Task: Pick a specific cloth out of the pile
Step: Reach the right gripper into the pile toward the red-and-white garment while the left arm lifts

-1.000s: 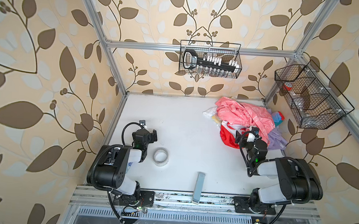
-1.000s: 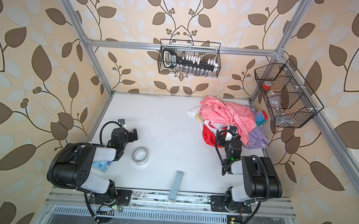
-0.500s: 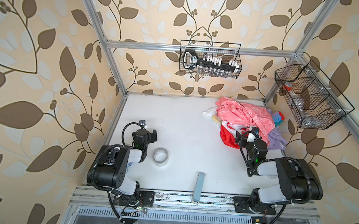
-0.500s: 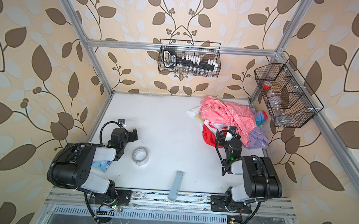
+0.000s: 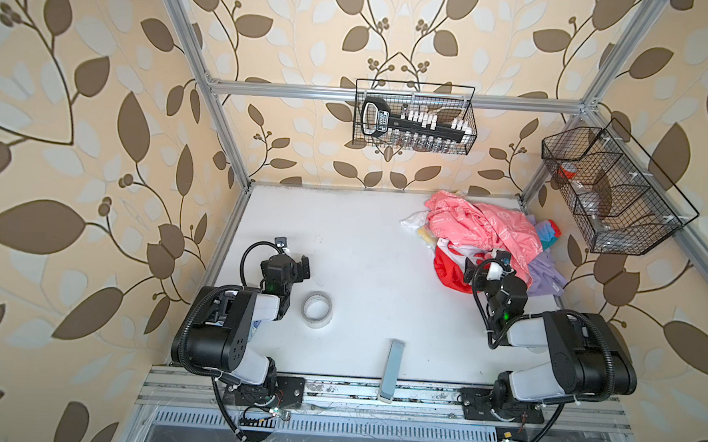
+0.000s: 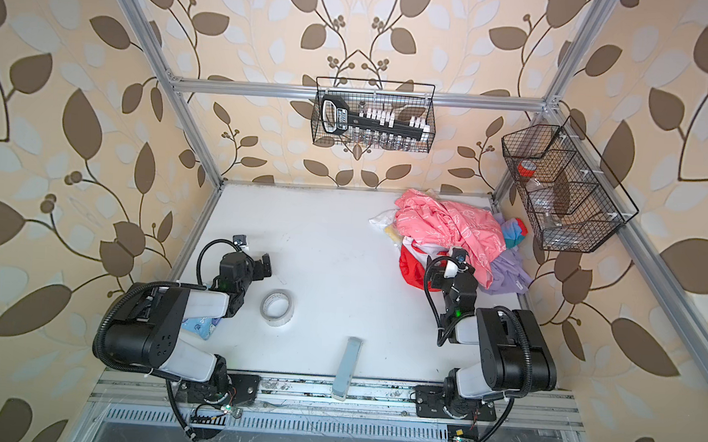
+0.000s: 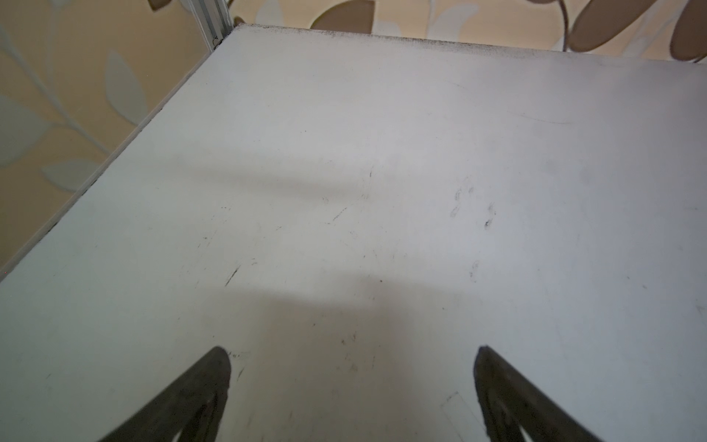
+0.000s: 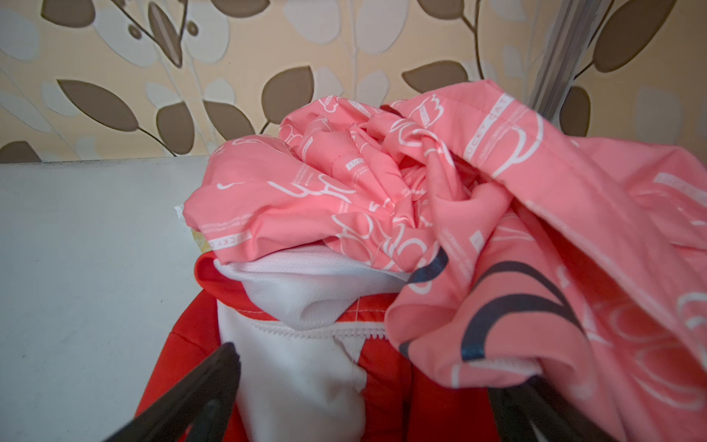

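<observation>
Right gripper (image 8: 382, 367), seen from its wrist camera: jaws spread wide and holding nothing, set to either side of the cloth (image 8: 306, 367) – a white garment with a red lining and a zip-like seam – presumably so that one closing stroke pinches the exposed white fold rather than its neighbours. One finger (image 8: 214, 382) shows clearly beside the red lining. The other is partly covered by a drooping fold of the pink cloth (image 8: 421, 183), so whether a closure would also catch pink fabric cannot be judged, nor whether either pad already touches cloth. In a top view the pile (image 5: 484, 233) lies at about 2 o'clock on the white table (image 5: 343, 230), and the cloth pokes out at the pile's 7 o'clock edge, the side nearest this arm. Most of the garment is buried – no hem or printed design shows here. A lilac cloth (image 5: 545, 273) spills from the pile's 4 o'clock side, and a blue and red piece at 3 o'clock is too small to name. The left gripper (image 7: 352, 354) hangs with jaws apart over bare table at about 9 o'clock, well clear of the pile. A tape roll (image 5: 317, 309) lies just beside that arm, and a grey bar (image 5: 392, 369) rests at 6 o'clock.
</observation>
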Available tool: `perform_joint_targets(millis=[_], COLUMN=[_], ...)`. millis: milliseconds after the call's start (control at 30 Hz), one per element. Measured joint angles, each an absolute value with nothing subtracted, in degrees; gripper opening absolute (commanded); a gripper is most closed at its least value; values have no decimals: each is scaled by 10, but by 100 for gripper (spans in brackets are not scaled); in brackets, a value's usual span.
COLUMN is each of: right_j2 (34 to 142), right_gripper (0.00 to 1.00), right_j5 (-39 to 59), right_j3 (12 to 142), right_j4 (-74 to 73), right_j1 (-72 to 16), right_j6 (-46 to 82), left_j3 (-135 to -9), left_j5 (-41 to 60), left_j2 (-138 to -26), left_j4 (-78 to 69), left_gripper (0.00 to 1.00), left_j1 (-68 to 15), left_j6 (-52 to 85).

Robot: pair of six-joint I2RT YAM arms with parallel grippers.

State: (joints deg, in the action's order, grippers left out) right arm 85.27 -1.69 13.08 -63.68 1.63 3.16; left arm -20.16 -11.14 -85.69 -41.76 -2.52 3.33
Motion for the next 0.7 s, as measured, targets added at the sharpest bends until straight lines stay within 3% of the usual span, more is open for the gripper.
perform_joint_targets(millis=[367,467,700], right_j2=[853,832,691], right_gripper=[99,98,100], right_j5=[-18,-31,-55], right_j3=[131,149,243], right_j4=[-637,-576,-371], right_j1=[16,15,13], right_j6=[32,34,53], left_j3=[-202,-210,-276], left_j5=[-111,-113,-117], left_j2=[-857,-845,-660], left_j4=[-418,-383,-214], left_gripper=[99,97,95], left_j1=[-25,-25,-26], left_j6=[33,33,75])
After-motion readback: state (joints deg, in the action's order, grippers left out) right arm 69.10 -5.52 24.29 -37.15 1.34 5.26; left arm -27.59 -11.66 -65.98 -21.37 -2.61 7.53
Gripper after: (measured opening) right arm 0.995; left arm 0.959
